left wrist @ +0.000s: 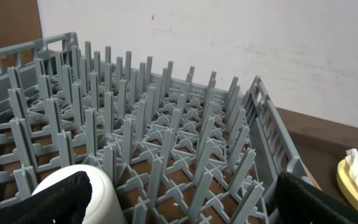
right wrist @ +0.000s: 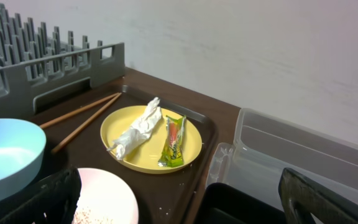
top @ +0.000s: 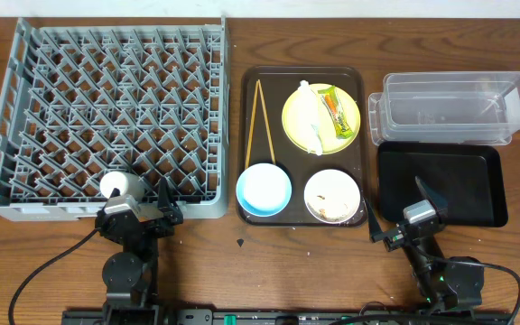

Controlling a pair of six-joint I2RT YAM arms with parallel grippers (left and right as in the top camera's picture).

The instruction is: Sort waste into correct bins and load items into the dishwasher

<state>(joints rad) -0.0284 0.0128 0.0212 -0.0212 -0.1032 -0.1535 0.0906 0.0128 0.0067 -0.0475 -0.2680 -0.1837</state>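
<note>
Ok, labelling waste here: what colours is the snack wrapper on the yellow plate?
The snack wrapper is green and orange, clearest in the right wrist view.

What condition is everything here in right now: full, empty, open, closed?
Dish rack: holds a white cup.
Clear tub: empty.
Black tray: empty.
Yellow plate: holds white wrapper and snack wrapper.
Blue bowl: upright, empty.
White bowl: upright, food scraps inside.
Chopsticks: lying flat on brown tray.
Left end effector: open, holding nothing.
Right end effector: open, holding nothing.
</note>
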